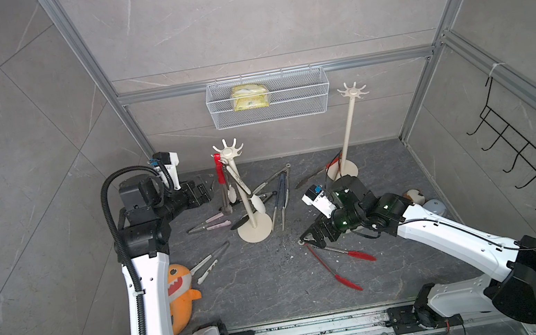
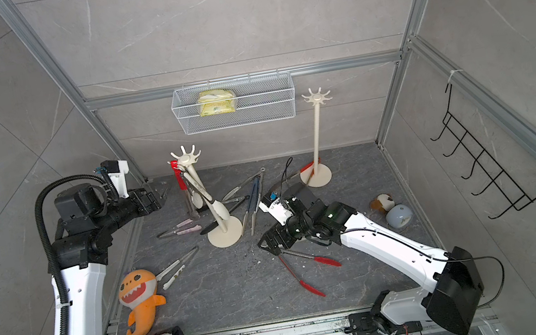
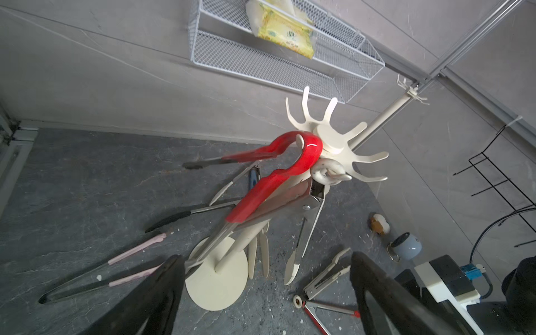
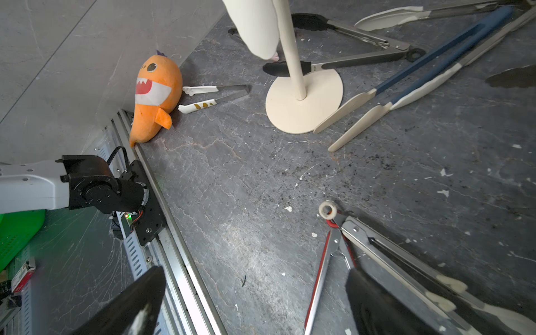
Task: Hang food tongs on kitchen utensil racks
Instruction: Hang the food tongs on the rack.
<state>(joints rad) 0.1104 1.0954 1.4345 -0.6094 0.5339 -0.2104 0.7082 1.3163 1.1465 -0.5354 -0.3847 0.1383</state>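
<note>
Both wide open and empty, the left gripper (image 1: 209, 189) sits far left and the right gripper (image 1: 308, 233) hangs over the red tongs (image 1: 362, 256) on the near floor, where a crooked pinch could flick them away.

Some tongs (image 1: 220, 174) hang on the near rack (image 1: 258, 232) in the middle; more tongs (image 1: 212, 226) lie around its foot. The far rack (image 1: 348, 130) stands behind, to the right. A packet (image 1: 248, 100) sits in the wall basket (image 1: 304, 108).

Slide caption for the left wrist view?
Red-handled tongs hang on the cream rack; left gripper jaws open, holding nothing.
</note>
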